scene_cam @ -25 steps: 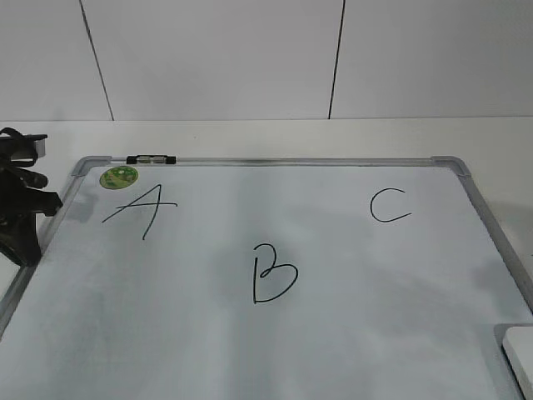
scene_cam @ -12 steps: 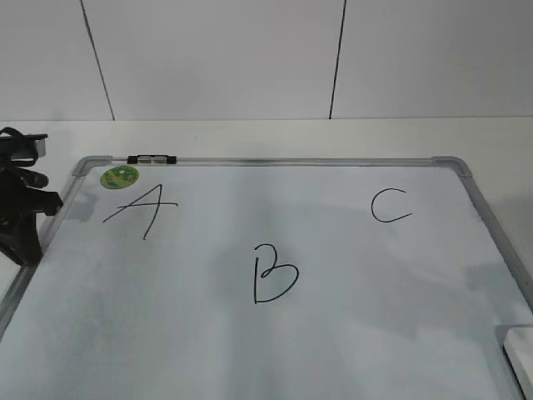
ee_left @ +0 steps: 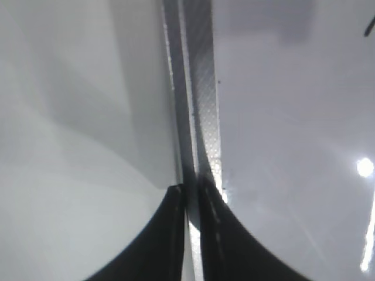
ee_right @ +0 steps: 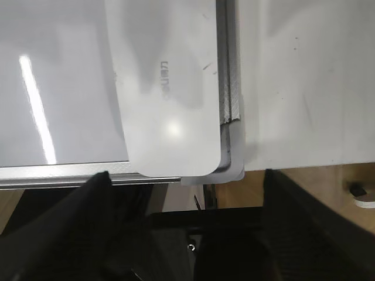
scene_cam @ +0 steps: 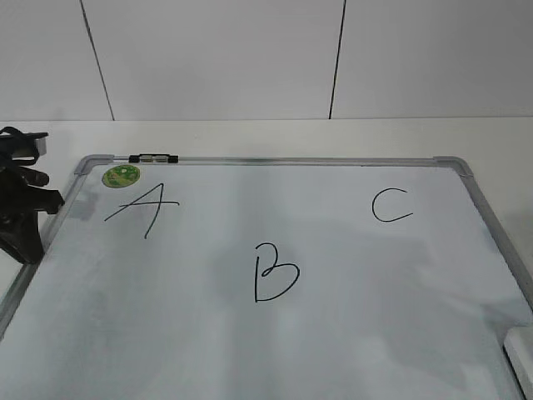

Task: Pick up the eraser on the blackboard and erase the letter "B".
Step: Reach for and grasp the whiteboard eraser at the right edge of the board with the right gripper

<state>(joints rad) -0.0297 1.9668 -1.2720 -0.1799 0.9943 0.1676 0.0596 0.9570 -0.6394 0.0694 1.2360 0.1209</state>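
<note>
The blackboard (scene_cam: 475, 187) is a white dry-erase board with a grey frame, lying flat. The letter "B" (scene_cam: 275, 272) is drawn in black near its middle. The eraser (scene_cam: 521, 360), a white rounded block, lies at the board's near right corner, cut off by the picture edge. In the right wrist view the eraser (ee_right: 167, 88) lies just ahead of my right gripper (ee_right: 184, 181), which is open and wide, with nothing between the fingers. My left gripper (scene_cam: 27, 248) rests at the board's left edge, its fingers (ee_left: 176, 222) shut over the frame (ee_left: 199, 88).
A slanted "A" (scene_cam: 143, 206) and a green sticker (scene_cam: 121, 175) are at the far left, and a "C" (scene_cam: 390, 205) at the far right. A black clip (scene_cam: 152, 157) sits on the far frame. The table edge (ee_right: 304, 167) is just past the eraser's corner.
The shadow at the board's right edge has slid toward the near corner by the eraser. The left gripper has not moved. The letters are unchanged.
</note>
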